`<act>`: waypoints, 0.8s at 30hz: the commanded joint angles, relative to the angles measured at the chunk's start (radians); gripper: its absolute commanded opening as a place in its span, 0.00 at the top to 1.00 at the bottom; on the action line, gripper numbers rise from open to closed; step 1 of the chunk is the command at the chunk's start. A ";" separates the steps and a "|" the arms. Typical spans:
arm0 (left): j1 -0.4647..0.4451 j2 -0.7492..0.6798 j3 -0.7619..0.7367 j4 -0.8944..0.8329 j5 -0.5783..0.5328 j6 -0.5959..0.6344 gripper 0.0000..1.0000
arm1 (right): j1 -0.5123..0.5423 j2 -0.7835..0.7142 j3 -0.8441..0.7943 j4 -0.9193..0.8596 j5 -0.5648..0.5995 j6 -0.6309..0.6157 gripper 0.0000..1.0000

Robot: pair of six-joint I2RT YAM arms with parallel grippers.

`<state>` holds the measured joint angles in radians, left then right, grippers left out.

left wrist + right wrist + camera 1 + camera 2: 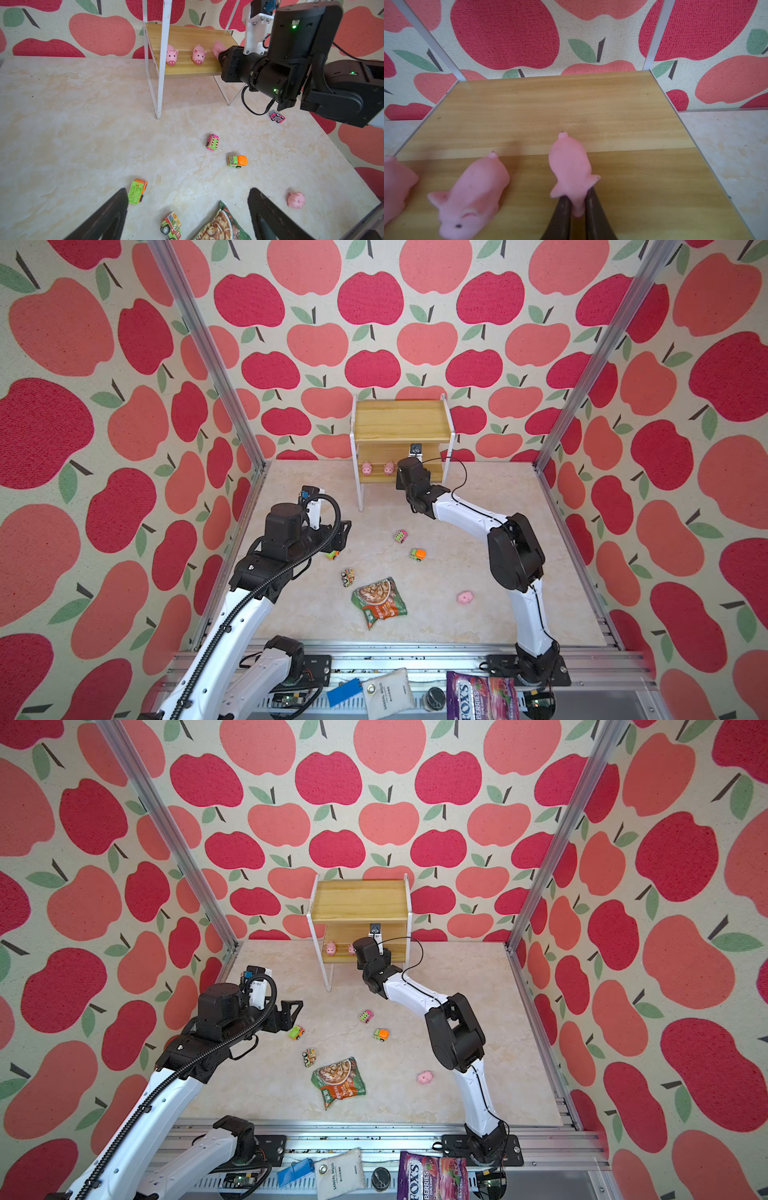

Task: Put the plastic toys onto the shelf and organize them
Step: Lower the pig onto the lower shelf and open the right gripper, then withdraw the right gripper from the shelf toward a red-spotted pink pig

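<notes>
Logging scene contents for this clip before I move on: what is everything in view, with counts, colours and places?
shelf: one, yellowish wood, white frame; back of table.
free pigs: two, pink; shelf's lower board.
held pig: one, pink; over lower board, head between right jaws.
loose pig: one, pink; table, front right.
trucks: five, mixed green, orange, pink, yellow; scattered on table.
snack packet: one, green-orange; table front.
sweets bag: one, purple; front rail.
sachet: one, white; front rail.
left gripper: one, black; jaws wide open, above table.
right gripper: one, black; jaws closed on held pig.
</notes>
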<state>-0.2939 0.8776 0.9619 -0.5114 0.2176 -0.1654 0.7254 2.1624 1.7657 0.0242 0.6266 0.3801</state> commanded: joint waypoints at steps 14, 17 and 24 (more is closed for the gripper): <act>0.016 -0.001 0.003 0.008 0.004 0.009 0.08 | 0.015 -0.186 -0.214 -0.040 -0.051 -0.017 0.39; 0.016 0.002 0.000 0.008 0.005 0.009 0.08 | 0.026 -0.289 -0.337 -0.071 -0.089 -0.018 0.31; 0.016 0.022 0.003 0.005 0.016 0.007 0.08 | 0.021 -0.562 -0.610 -0.288 -0.167 0.061 0.22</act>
<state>-0.2825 0.8913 0.9619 -0.5114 0.2184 -0.1654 0.7544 1.6917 1.2320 -0.1287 0.5041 0.3897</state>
